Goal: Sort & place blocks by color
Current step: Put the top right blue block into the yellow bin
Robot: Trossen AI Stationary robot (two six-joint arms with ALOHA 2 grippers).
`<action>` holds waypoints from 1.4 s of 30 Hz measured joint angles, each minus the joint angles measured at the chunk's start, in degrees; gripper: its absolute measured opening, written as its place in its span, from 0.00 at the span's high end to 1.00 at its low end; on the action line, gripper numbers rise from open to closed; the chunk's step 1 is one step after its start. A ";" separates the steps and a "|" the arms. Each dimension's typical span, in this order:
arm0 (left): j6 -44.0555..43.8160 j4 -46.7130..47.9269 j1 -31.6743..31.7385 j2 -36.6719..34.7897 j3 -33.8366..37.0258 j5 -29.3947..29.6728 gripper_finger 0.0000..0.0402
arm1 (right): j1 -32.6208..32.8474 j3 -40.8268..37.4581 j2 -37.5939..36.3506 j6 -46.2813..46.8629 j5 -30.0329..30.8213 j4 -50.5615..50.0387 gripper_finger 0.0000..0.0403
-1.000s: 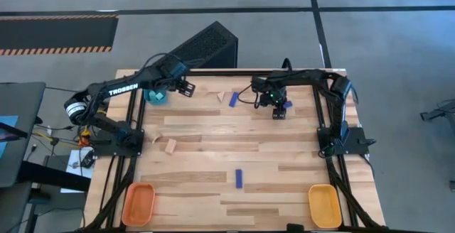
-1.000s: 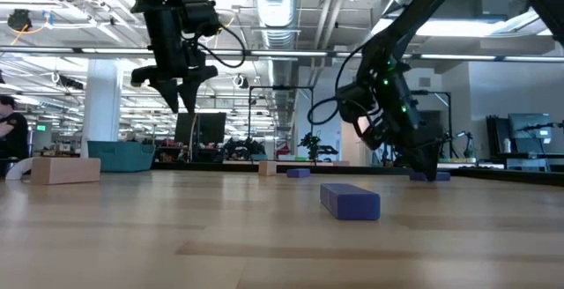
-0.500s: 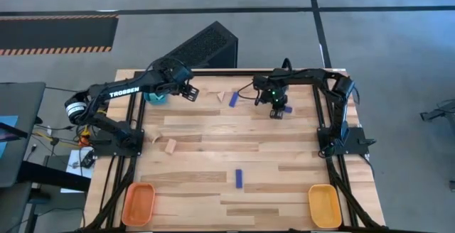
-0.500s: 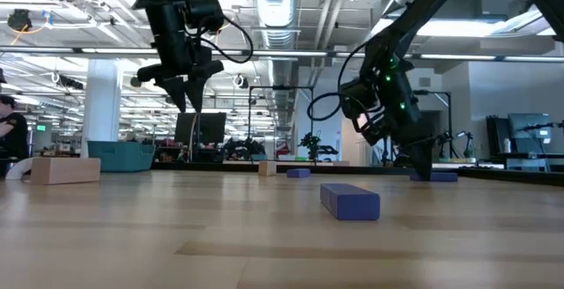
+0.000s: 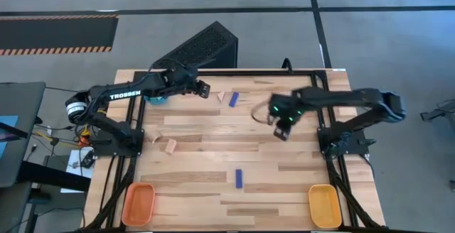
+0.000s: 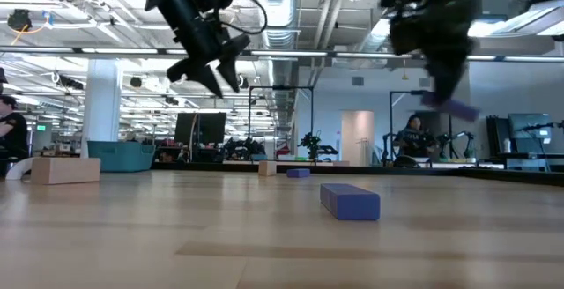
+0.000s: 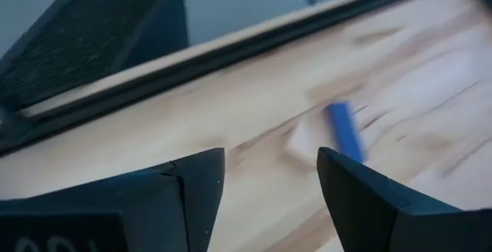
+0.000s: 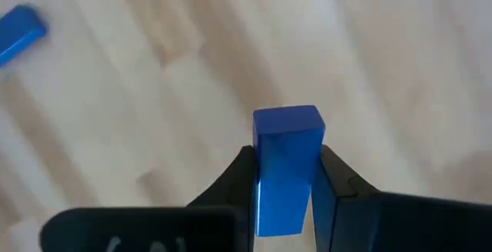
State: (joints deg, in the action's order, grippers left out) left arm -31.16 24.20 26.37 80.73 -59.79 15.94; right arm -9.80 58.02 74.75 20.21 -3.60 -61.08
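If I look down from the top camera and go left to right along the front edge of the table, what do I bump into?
Orange tray → blue block, a bit farther back → yellow tray.

Seen from above, the wooden worktop [image 5: 213, 190] carries a scatter of blocks. The left end effector [image 5: 202, 89] reaches across the far edge, just beside a pale wood piece [image 5: 220, 96] and a dark blue bar [image 5: 233, 99]. A teal tray [image 5: 155, 98] lies partly under that arm. The right end effector [image 5: 282, 130] hangs over the middle right of the worktop. Two more pale wood pieces [image 5: 166, 143] lie at the left, and another blue bar [image 5: 239, 178] lies nearer the front. An orange tray [image 5: 138, 203] and a yellow tray [image 5: 323, 204] occupy the front corners.
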 joint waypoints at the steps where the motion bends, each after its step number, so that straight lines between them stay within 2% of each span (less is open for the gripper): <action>1: -0.08 -1.74 -0.71 0.02 0.00 -0.11 0.52 | 2.47 -1.44 -2.30 4.16 -0.84 -0.14 0.82; 8: -0.22 -12.19 -7.01 0.02 0.00 -0.52 0.52 | 24.42 -5.70 -12.43 33.88 -3.78 -0.13 0.82; 11: -2.16 -14.15 -9.84 0.02 0.00 0.32 0.52 | 33.12 -5.70 -13.39 43.32 -4.67 -0.13 0.82; 16: -2.57 -14.01 -14.14 0.02 0.00 3.70 0.52 | 44.91 -5.68 -12.83 54.18 -9.56 -4.10 0.82; 21: 1.05 -11.41 -15.56 -0.26 0.00 3.41 0.52 | 55.27 -5.70 -11.75 68.46 -10.10 -5.60 0.82; 25: -0.82 -3.46 -15.67 -2.56 -0.02 -2.12 0.52 | 62.65 -5.70 -10.11 83.37 -9.43 1.70 0.82; 27: -0.97 2.07 -16.42 -3.48 -0.04 -2.79 0.52 | 66.40 -5.70 -8.06 88.24 -9.71 5.71 0.82; 30: 0.17 10.04 -18.56 -4.39 -0.04 0.61 0.52 | 70.57 -5.70 -4.04 92.52 -10.14 10.55 0.82; 33: 1.21 14.13 -20.77 -4.37 -0.04 5.41 0.52 | 72.35 -5.75 0.28 94.92 -9.99 14.69 0.82; 36: 2.47 12.89 -22.04 -3.71 -0.04 6.81 0.52 | 72.38 -5.75 4.42 96.88 -9.19 18.00 0.81; 42: 3.96 6.72 -22.95 -3.76 -0.04 4.40 0.52 | 71.80 -5.70 10.74 101.45 -8.43 23.62 0.70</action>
State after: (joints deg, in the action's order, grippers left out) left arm -27.19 30.92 3.42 76.97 -59.83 20.34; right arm 62.00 52.31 85.49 121.66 -12.03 -37.47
